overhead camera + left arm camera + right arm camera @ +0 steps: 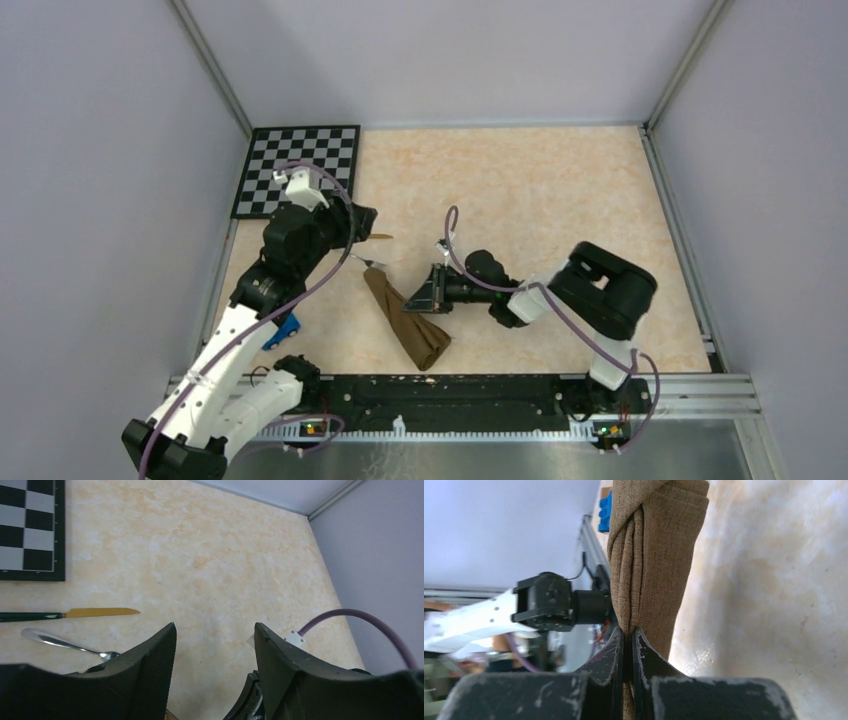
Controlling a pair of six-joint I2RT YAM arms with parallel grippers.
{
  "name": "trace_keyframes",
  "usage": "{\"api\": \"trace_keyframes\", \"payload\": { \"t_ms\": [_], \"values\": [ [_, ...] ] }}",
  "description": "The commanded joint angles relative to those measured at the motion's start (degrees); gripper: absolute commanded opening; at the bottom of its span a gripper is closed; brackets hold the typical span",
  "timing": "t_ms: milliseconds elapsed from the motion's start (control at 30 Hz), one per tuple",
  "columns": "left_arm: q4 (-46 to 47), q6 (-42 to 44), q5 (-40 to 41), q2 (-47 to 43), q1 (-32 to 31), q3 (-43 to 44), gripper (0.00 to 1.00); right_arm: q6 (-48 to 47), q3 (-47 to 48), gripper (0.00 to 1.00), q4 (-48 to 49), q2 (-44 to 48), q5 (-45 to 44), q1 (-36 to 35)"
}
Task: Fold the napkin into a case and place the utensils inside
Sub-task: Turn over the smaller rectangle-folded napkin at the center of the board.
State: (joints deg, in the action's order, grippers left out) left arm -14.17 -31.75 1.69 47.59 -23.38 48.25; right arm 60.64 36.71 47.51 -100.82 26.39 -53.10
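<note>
Left gripper: jaws stand wide apart with nothing between them, only bare table showing in the gap. In the left wrist view the knife lies flat on the table to the left of the jaws, dark handle running off the left edge, gold blade pointing right. Just nearer the camera lies the grey utensil, thin metal, its small silver head partly hidden behind the finger on the left of that view; whether the two touch cannot be told. The two utensils lie close together, roughly parallel, not touching. Checkerboard sits beyond them at the far left corner of the table. Right gripper: jaws closed, pinching a fold of the case, with brown fabric squeezed between the fingers. The case is a dark brown cloth folded long and narrow, lengthwise folds showing in the right wrist view. In the top view it runs diagonally over the table between the two arms, its far end just beside the utensils and the left gripper, its wider near end toward the arm bases; the right gripper meets it from the right at about mid-length. Both utensils are outside the case. Blue toy car sits on the table beside the left arm, apart from the case
</note>
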Motion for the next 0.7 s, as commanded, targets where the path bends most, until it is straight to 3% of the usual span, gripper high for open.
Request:
{"api": "trace_keyframes", "payload": {
  "t_ms": [0, 167, 300, 367, 533, 667],
  "values": [
    [-3.8, 1.5, 1.4, 0.9, 0.2, 0.9, 0.64, 19.3, -5.6, 0.0, 32.4, -10.7, 9.0, 4.9],
    [-1.5, 1.1, -2.3, 2.9, 0.2, -0.2, 0.64, 19.1, -10.7, 0.0, 37.9, -15.9, 10.4, 9.6],
    [0.3, 1.2, -8.6, 7.2, 0.2, -0.7, 0.65, 11.5, -13.4, 0.11, 28.8, -13.5, 12.4, 14.1],
    [1.9, 0.7, -12.5, 10.3, 0.2, -1.3, 0.66, 4.6, -13.9, 0.22, 18.6, -9.3, 12.3, 16.2],
    [8.6, -1.4, -25.2, 18.8, 0.2, -4.0, 0.63, -21.9, -7.8, 0.48, -29.4, 7.9, 1.6, 17.0],
    [15.8, -4.5, -31.2, 25.7, 0.2, -5.9, 0.55, -32.7, -1.3, 0.52, -50.5, 21.0, -7.6, 16.4]
  ]
}}
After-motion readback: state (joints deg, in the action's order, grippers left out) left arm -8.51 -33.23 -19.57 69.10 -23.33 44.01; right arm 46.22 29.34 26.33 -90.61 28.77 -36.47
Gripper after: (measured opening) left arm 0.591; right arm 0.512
